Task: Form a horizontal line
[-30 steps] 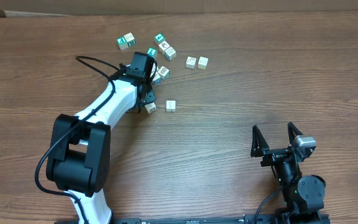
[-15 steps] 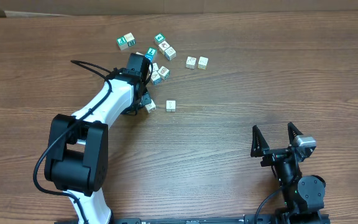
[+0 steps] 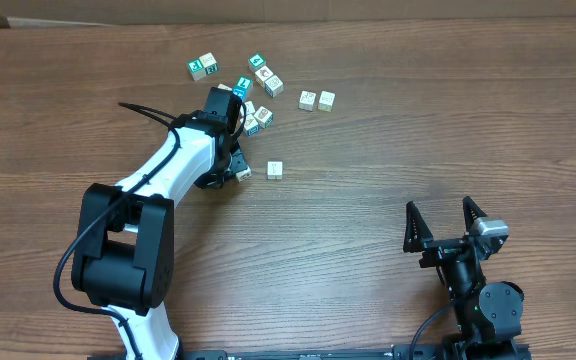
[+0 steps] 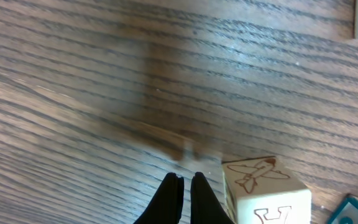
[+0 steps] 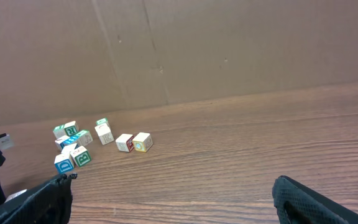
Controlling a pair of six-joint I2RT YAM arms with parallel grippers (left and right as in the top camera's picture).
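Right now your horizontal line counts two pale cubes, side by side toward the far middle of the table, well apart from both grippers.

From overhead you can also count:
- two teal-and-white cubes paired at the far left
- one lone cube nearer the robot
- one pale cube just beside the left arm's tip

The cluster between them is partly covered by the arm, so you cannot count it.

Your left gripper has its fingertips pressed together on nothing. Only the left wrist view shows this. It also shows that pale cube standing just to the right of the fingertips, with a brown aeroplane drawn on its top.

Your right gripper stands spread wide and empty, near the front right of the table.

Only the right wrist view shows the red face on the line's end cube, the one nearer the cluster. It also shows the cardboard wall behind the table.
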